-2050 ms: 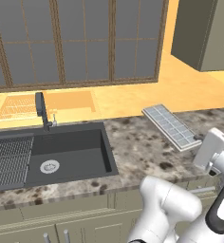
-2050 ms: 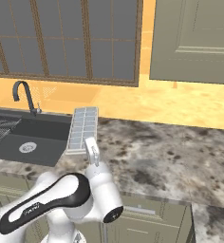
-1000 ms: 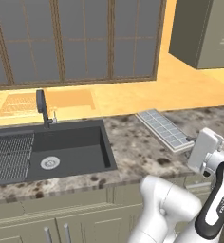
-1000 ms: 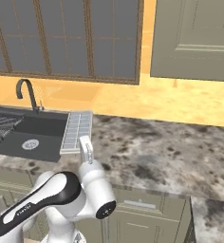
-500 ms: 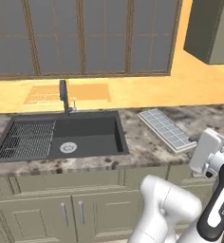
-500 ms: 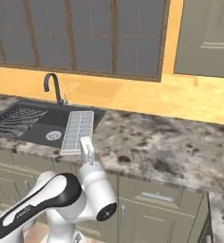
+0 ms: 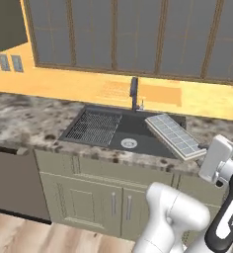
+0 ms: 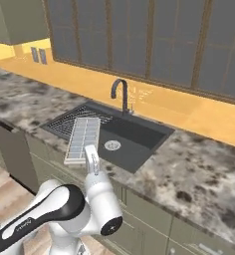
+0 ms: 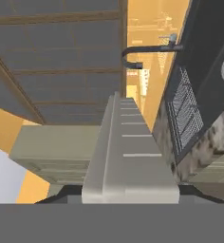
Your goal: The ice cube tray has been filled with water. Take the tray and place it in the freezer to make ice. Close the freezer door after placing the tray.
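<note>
Ice cube tray [image 7: 175, 136] is up off the counter, carried level at the end of the white arm and hanging over the right-hand part of the black sink [image 7: 119, 132], its far end reaching out above the basin. From the right side the tray [image 8: 82, 138] floats above the sink's near edge, with the ribbed drying rack [image 8: 73, 121] just behind it. Its grid of pale cells holds the water [image 7: 173, 134], which looks undisturbed. The gripper [image 9: 130, 192] sits at the tray's near short end; the hand camera looks straight along the tray's [image 9: 128, 152] length, but the fingertips are hidden under that end, so I cannot tell how the fingers stand, though the tray being airborne suggests they are clamped on it. The faucet [image 8: 120, 94] rises beyond, well apart from the tray. By my reading the pickup is done and the carry is under way; no freezer stands in front of the robot, so reaching it, sliding the tray onto a shelf, and shutting the freezer door all remain.
</note>
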